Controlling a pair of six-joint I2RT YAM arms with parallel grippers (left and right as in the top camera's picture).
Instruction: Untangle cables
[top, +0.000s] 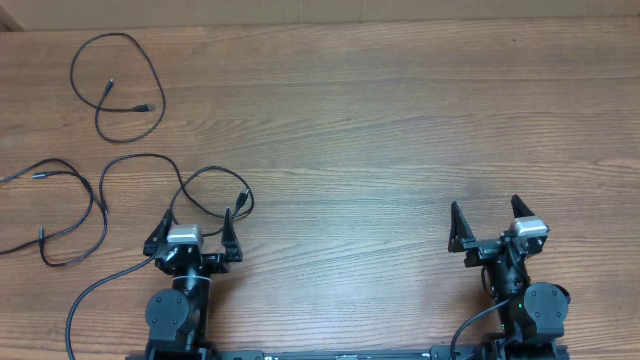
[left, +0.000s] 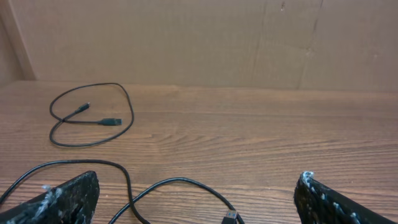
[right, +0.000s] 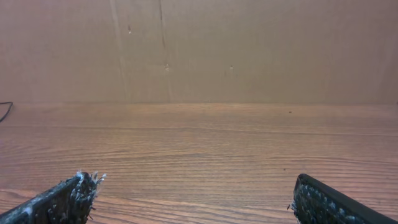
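Observation:
Three thin black cables lie on the left of the wooden table (top: 380, 130). One forms a closed loop at the far left (top: 147, 106), and the left wrist view shows it ahead (left: 112, 121). A second wanders off the left edge (top: 101, 207). The third curls in front of my left gripper (top: 197, 222), its plug (top: 243, 198) near the right fingertip. In the left wrist view this cable (left: 180, 181) arcs between the wide-apart fingers, plug (left: 231, 217) low in frame, untouched. My left gripper (left: 199, 178) is open and empty. My right gripper (top: 485, 205) (right: 194, 179) is open over bare wood.
A brown cardboard wall (left: 205, 37) stands along the far edge of the table. Thicker black wires (top: 85, 295) trail from the left arm's base at the near edge. A scrap of cable (right: 5, 109) shows at the far left of the right wrist view.

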